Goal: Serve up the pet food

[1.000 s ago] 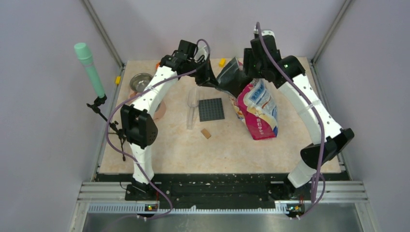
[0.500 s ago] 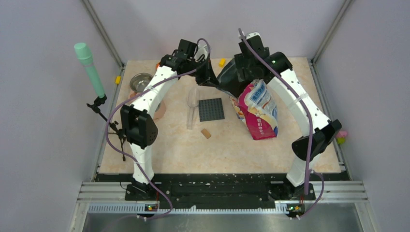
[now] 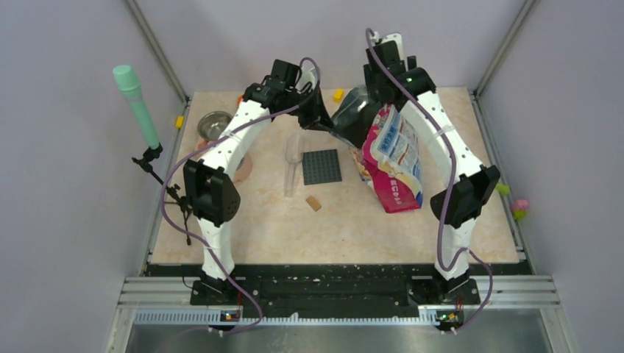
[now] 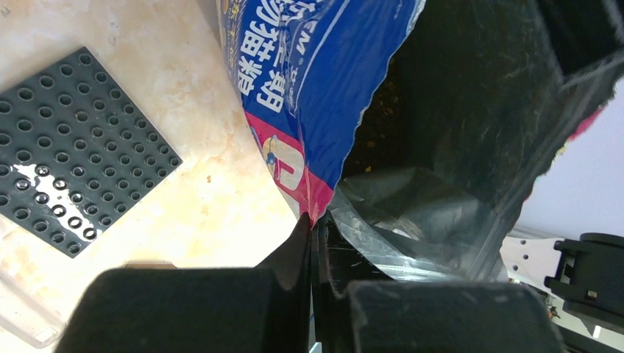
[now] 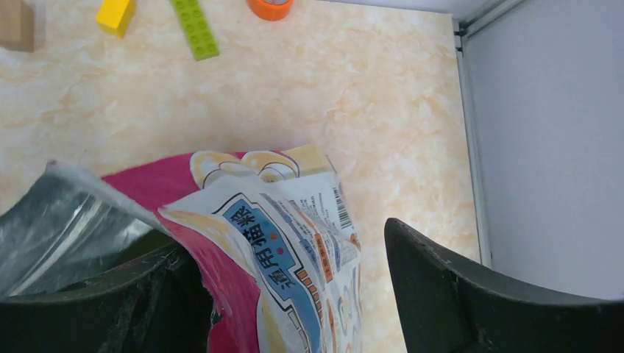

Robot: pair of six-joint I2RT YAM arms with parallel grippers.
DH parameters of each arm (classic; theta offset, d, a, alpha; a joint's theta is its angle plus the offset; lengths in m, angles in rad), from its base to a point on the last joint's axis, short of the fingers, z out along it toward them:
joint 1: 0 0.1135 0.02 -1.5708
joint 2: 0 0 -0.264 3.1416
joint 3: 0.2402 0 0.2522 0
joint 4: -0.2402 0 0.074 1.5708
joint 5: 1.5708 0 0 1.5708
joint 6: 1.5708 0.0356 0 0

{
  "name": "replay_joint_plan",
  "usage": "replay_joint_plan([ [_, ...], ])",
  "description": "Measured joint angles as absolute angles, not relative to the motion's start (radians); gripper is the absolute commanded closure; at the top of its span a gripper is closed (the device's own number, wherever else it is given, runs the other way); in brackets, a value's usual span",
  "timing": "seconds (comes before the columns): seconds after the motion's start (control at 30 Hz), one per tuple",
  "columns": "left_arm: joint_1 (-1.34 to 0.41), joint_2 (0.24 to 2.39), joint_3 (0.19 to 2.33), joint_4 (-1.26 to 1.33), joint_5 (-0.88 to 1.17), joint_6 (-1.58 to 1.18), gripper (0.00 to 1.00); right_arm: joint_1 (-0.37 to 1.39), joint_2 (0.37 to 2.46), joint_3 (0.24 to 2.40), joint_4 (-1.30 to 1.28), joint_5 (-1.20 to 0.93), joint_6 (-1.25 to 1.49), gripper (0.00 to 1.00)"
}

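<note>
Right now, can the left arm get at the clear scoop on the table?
Probably not yet. The scoop lies uncovered beside the grey plate, close to the left gripper, but the jaws are shut on the edge of the bag, so it must let go first.

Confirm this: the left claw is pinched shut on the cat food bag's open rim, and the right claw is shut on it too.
Not quite. The right wrist view shows the right claw open, its fingers wide apart astride the cat food bag. The left claw is indeed pinched shut on the rim.
</note>
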State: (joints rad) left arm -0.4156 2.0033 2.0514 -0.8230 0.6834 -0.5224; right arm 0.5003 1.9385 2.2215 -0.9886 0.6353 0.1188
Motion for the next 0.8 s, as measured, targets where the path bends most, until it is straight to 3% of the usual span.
replay_joint_plan([
  [0.57,-0.424,1.991,2.044,-0.814,0.664,-0.539,1.0,0.492,1.85,2.217,-1.142,0.458,0.234,0.17],
  [0.73,-0.424,1.992,2.046,-0.815,0.661,-0.549,1.0,0.521,1.82,2.204,-1.211,0.492,0.254,0.36],
  [0.8,-0.424,1.991,2.046,-0.815,0.66,-0.551,1.0,0.522,1.808,2.18,-1.22,0.504,0.259,0.49],
])
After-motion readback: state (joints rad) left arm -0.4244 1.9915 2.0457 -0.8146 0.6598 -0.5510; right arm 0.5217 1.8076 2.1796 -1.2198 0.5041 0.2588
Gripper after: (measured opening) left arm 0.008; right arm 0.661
